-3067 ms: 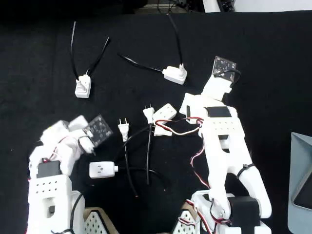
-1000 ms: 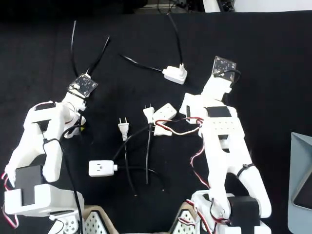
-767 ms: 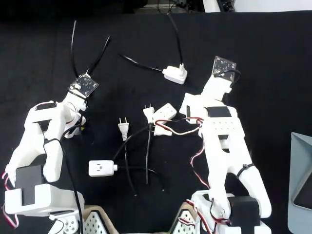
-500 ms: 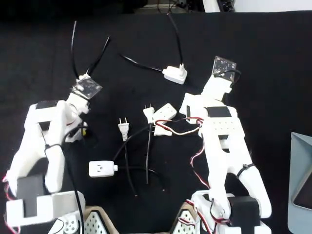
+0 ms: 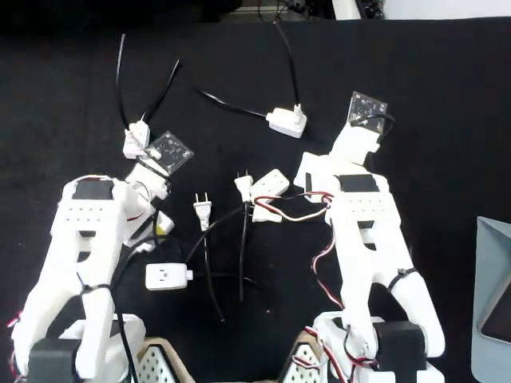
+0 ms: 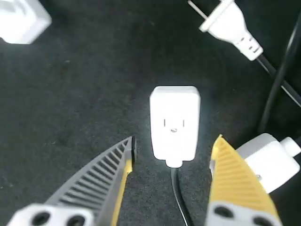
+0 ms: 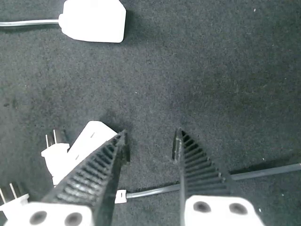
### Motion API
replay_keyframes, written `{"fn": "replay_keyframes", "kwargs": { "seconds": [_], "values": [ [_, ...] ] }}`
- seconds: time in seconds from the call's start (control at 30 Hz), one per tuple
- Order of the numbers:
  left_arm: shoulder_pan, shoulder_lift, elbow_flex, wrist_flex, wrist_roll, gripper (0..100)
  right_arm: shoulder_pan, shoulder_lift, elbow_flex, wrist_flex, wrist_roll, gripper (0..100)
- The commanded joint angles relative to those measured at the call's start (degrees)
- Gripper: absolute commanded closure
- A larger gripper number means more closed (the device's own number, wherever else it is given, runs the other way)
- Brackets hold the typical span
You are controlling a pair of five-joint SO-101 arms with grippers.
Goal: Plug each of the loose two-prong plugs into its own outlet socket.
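- The left arm has swung away from the far socket at the back left and come in toward the middle of the table.
- That far socket sits in the same spot as before, so the arm did not take it along.
- Now the left gripper hangs over a white socket that lies flat on the black cloth.
- Its two fingers are spread wide, one on each side of the end where the cord comes out. They hold nothing.
- A loose plug lies near, past the white socket, with its two prongs free.
- The right gripper has not moved. It is partly open above bare cloth and holds nothing.
- A small socket and a second plug lie just beside one of its fingers.
- No plug has moved, and none of the loose ones is in a socket yet.
- I think the left arm has picked the white socket to work on, and the plugging is already well under way.
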Motion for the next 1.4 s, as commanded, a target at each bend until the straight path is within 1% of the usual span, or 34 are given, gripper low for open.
{"fn": "replay_keyframes", "kwargs": {
  "seconds": [0.0,0.07,0.27,0.37,0.53,0.67,0.77,0.87,1.17,1.27,1.37],
  "values": [
    [-0.31,-4.57,0.66,0.7,-0.09,74,-0.79,-1.8,-0.13,-0.79,-0.26,84.4],
    [0.13,-5.98,2.15,0.62,-0.18,74,-0.79,-1.8,-0.13,-0.79,-0.26,84.4],
    [5.32,-7.82,8.22,0.0,0.35,74,-0.79,-1.71,-0.13,-0.79,-0.26,84.4],
    [5.93,-7.03,9.1,-3.25,4.84,74,-0.79,-1.71,-0.13,-0.79,-0.26,84.4],
    [5.76,-1.14,10.33,-9.05,5.27,74,-0.79,-1.71,-0.04,-0.79,-0.26,84.4],
    [3.21,7.38,7.16,-12.4,5.36,74,-0.79,-1.71,-0.04,-0.79,-0.26,84.4],
    [-0.22,13.45,2.95,-12.84,5.1,74,-0.79,-1.71,-0.04,-0.79,-0.26,84.4],
    [-2.07,17.67,-0.4,-12.84,5.01,78,-0.79,-1.71,-0.04,-0.79,-0.26,84.4],
    [-1.71,18.64,-1.54,-12.92,5.36,87,-0.79,-1.71,-0.04,-0.79,-0.26,84.4],
    [-1.71,18.64,-1.54,-12.75,5.36,84,-0.79,-1.71,-0.04,-0.79,-0.26,84.4],
    [-3.03,18.64,-1.54,-12.84,5.45,74,-0.79,-1.71,-0.04,-0.79,-0.26,84.4]
  ]
}}
